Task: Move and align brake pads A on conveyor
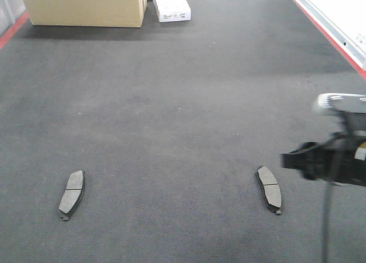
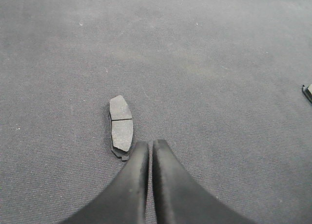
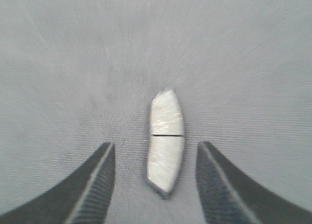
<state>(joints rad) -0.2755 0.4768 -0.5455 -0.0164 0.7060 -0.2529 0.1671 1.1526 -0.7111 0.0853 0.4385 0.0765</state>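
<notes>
Bench (image 1: 171,103): the conveyor's wide charcoal belt with a rough, carpet-like nap; a red stripe (image 1: 14,30) runs along its left edge and another along its right.
Left brake pad (image 1: 72,193): flat, dark grey and elongated with a slight curve. A thin groove crosses its middle, and a small tab sticks out at the near end. It lies flat on the near left of the belt.
Right brake pad (image 1: 269,188): the same shape and finish, lying flat on the near right, well apart from the first. Both pads point roughly along the belt.
Left gripper (image 2: 149,145): smooth black tapered fingers (image 2: 131,185) pressed together and holding nothing. The left brake pad (image 2: 121,127) lies just left of their tips.
Right gripper (image 3: 155,144): ribbed dark fingers (image 3: 97,185) spread wide, with the right brake pad (image 3: 165,145) lying lengthwise between them and touching neither.
Background: a tan cardboard box (image 1: 86,6) and a white carton (image 1: 170,6) stand at the far end.
Hard to make out: the right wrist view is smeared and washed out, so the pad looks pale. The right arm (image 1: 337,154) is blurred and cut off by the frame edge. Only a corner of the second pad (image 2: 307,92) shows in the left wrist view.
</notes>
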